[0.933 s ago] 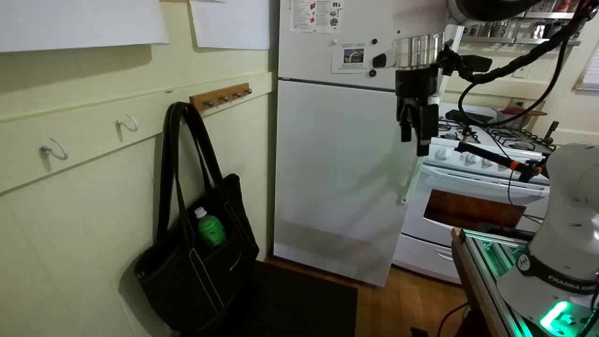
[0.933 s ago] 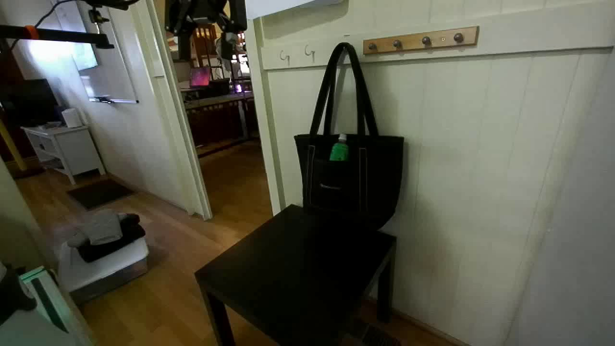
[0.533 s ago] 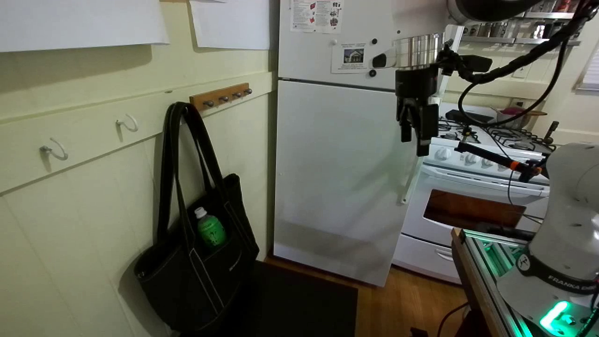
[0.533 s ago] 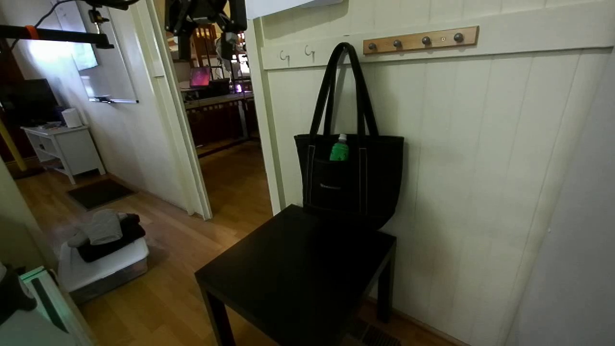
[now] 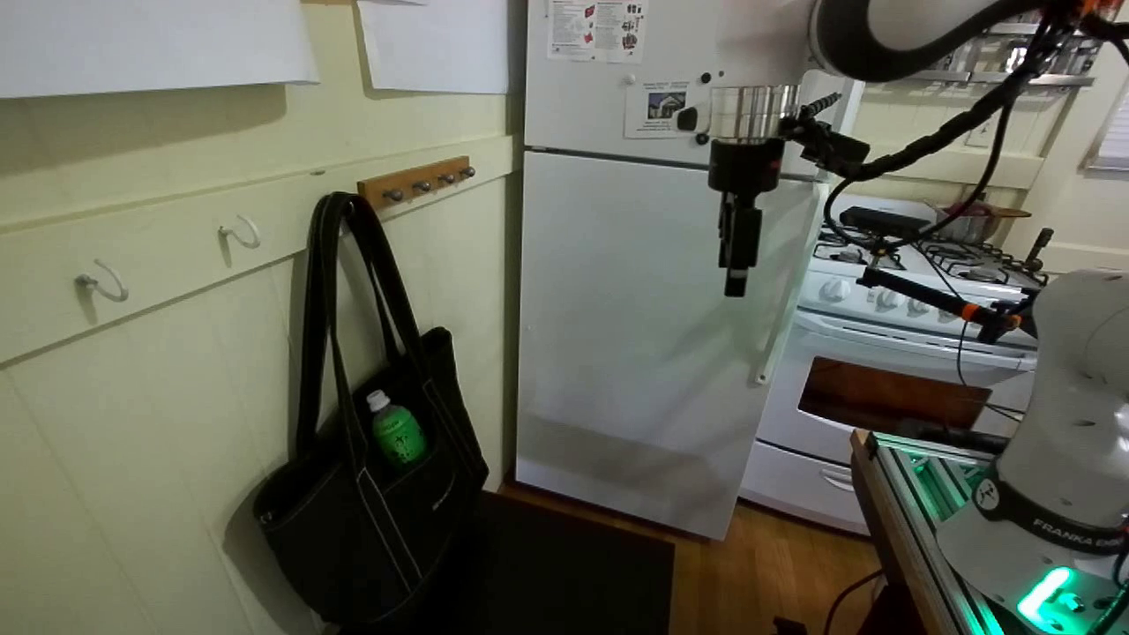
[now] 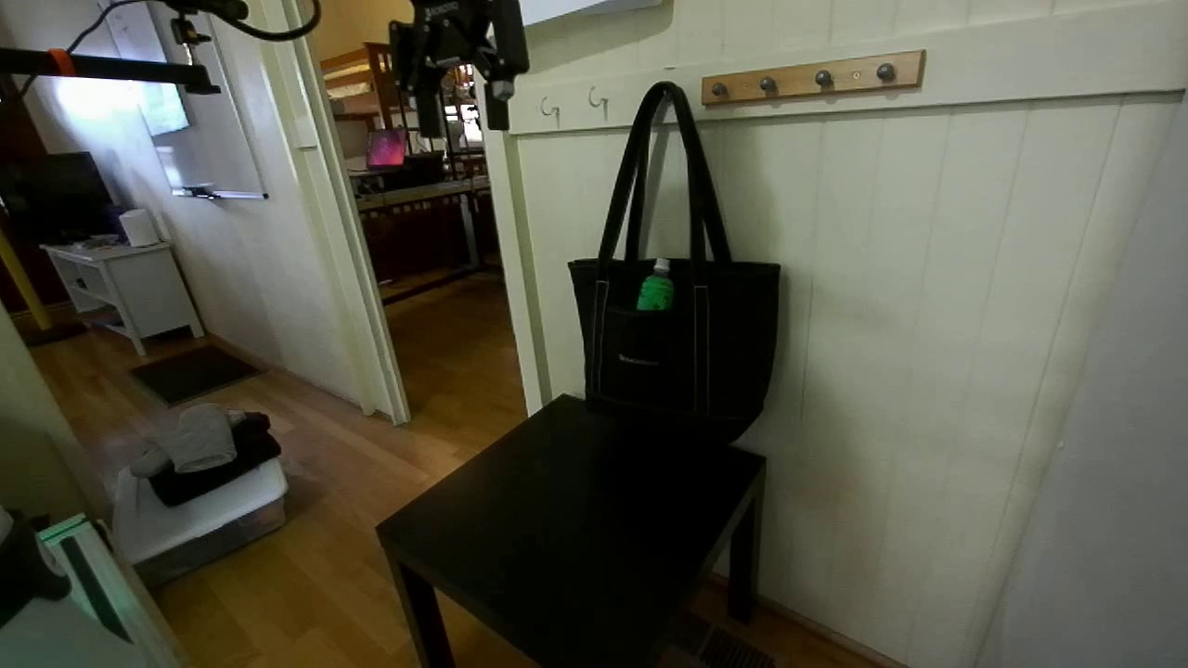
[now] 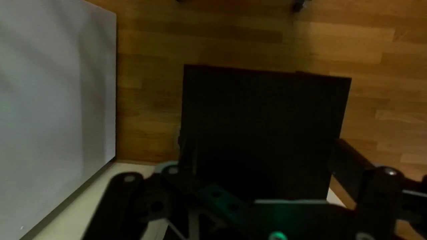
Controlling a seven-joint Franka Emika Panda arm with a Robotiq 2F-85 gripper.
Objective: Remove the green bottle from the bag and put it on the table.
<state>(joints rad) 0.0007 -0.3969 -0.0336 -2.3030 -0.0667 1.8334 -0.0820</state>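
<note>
The green bottle [image 5: 399, 434] stands in the front pocket of the black bag [image 5: 326, 529], its white cap up and its lower part hidden. The bottle [image 6: 656, 291] and bag [image 6: 729, 353] show in both exterior views. The bag hangs by its straps against the wall, at the back edge of the dark table [image 6: 566, 520]. My gripper [image 6: 464, 122] is open and empty, pointing down, high above the table and apart from the bag. In an exterior view the gripper [image 5: 732, 278] is seen nearly edge-on. In the wrist view the table [image 7: 260, 103] lies below the spread fingers [image 7: 263, 150]; the bottle does not show.
A white refrigerator [image 5: 644, 353] stands behind the gripper, with a white stove [image 5: 908, 317] beside it. White hooks [image 5: 240, 232] and a wooden peg rack [image 6: 812, 79] are on the wall. A bin with cloths [image 6: 204, 506] sits on the floor.
My gripper has moved left in an exterior view, closer to the bag, and right and slightly down in an exterior view. It has also turned a little. Bottle, bag and table have not moved.
</note>
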